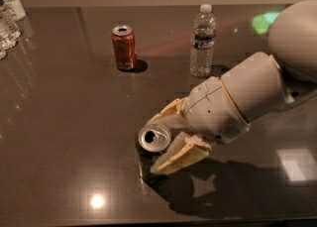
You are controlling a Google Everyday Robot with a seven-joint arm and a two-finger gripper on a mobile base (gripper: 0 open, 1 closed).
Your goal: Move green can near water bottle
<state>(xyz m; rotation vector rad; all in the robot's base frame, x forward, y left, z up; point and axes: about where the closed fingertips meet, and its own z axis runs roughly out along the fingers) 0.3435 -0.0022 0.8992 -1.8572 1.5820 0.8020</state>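
The green can (pixel 153 139), dark with a silver top, stands on the dark table near the front centre. My gripper (pixel 153 145) has come in from the right and its two cream fingers (pixel 181 156) are closing toward the can's sides, one behind it and one in front. The can still rests on the table. The water bottle (pixel 202 41), clear with a white cap and a dark label band, stands upright at the back, right of centre, well apart from the can.
A red-orange can (pixel 124 47) stands at the back, left of the water bottle. Several clear bottles with white labels (pixel 9 18) cluster at the far left edge. My bulky white arm (pixel 257 92) covers the right side of the table (pixel 69 122).
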